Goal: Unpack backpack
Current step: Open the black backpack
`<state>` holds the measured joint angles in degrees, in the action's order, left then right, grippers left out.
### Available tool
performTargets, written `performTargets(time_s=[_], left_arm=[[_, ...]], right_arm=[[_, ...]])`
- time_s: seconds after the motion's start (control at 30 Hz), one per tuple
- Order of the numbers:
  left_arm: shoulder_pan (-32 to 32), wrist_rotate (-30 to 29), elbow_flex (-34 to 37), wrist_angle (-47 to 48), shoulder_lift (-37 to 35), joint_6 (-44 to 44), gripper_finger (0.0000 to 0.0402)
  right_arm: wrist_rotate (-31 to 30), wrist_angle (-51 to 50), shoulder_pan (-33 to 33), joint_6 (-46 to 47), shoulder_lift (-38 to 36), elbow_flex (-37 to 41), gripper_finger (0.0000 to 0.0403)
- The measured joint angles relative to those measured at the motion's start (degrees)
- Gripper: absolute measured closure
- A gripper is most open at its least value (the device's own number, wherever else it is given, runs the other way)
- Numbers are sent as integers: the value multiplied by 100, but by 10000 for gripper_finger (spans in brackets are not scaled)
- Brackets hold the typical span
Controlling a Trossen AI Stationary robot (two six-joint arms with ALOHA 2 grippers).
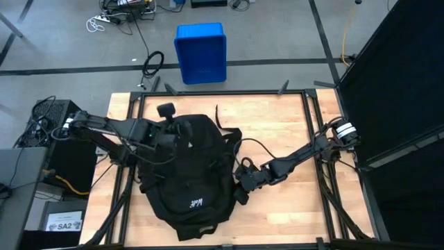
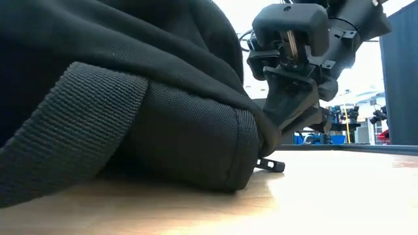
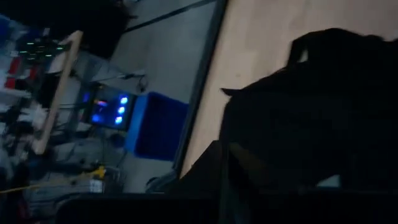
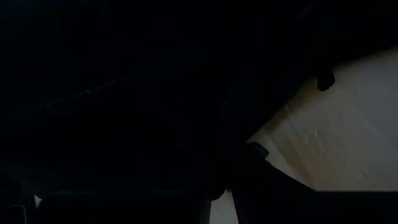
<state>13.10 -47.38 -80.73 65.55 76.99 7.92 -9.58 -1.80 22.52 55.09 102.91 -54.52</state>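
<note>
Beyond the wooden table (image 1: pixel 291 132) a blue bin (image 1: pixel 200 52) stands on the floor. Centred, the black backpack (image 1: pixel 191 177) lies flat; the left gripper (image 1: pixel 168 139) is shut above it and the right gripper (image 1: pixel 244 179), jaws pressed together, pinches its fabric.

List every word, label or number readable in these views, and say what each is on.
"SA2": on a white label on the floor by the table's left corner, high view.
Small white lettering on the backpack: too small to read.
Nothing else readable; both wrist views are too dark.
</note>
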Motion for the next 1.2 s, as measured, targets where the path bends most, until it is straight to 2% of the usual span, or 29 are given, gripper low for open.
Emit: performTargets(time_s=[0.1, 0.17, 0.3, 0.5, 0.7, 0.93, 1.2], left_arm=[[121, 744, 2, -429, 19, -150, 401], [324, 1023, 4, -617, 48, -213, 401], [687, 1077, 7, -681, 94, -335, 401], [1338, 1223, 49, -771, 89, -295, 401], [2012, 1443, 616, -1354, 96, -447, 401], [2402, 1539, 1199, -1523, 96, 37, 401], [2874, 1537, 1355, -1589, 94, 298, 401]], right_arm=[[-20, 50, 0, -31, 2, 2, 382], [-9, 118, 0, -166, 4, 4, 382], [45, 264, 33, -464, -23, 7, 382], [256, 212, 289, -418, -28, 7, 375], [557, 858, 628, -982, -28, 11, 360], [440, 1819, 777, -1831, -28, 11, 318], [566, 1794, 670, -2031, -66, 11, 254]])
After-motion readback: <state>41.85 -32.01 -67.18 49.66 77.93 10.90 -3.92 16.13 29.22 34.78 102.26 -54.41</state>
